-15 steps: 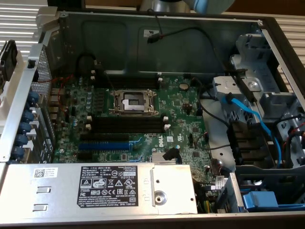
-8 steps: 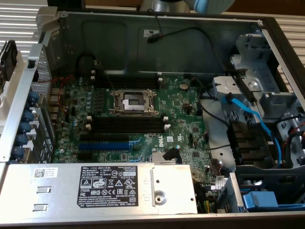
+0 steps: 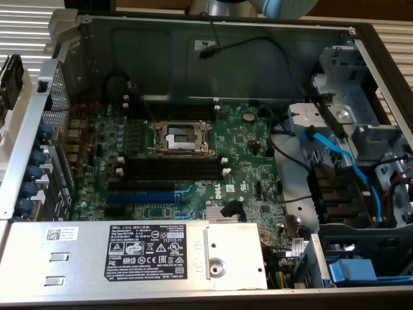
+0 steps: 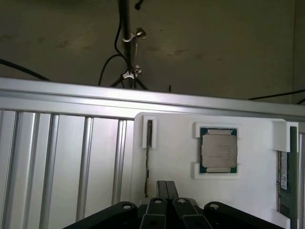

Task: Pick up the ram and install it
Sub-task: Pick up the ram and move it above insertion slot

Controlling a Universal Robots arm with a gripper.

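First: Closest to the wrist camera, what is the gripper doing?

Second: Its two dark fingers are pressed together, fully closed, and nothing sits between them. It hangs over the near edge of a white plate.

First: And the ram?

Second: It stands on its long edge along one side edge of that plate, a green stick with a white label, seated in white brackets. It is well apart from the gripper and nothing touches it.

First: Anything else on the plate?

Second: A processor chip sits near the plate's middle, framed by white brackets. Toward the opposite side edge, a narrow white bracket holds something thin and dark; I cannot tell what it is.

First: What carries the plate?

Second: A ribbed aluminium surface. Past its far rail there is a dull floor with black cables and a thin pole.

First: Now the exterior view, near to far.

Second: Nearest is the silver power supply with its black label, along the near edge of the open computer case. Behind it lies the green motherboard, with the blue slot first, then the black memory slots with white end clips, then the metal processor socket. Blue cables run through the drive bay on the exterior view's right. Beyond the case's far wall, part of the arm shows pale blue.
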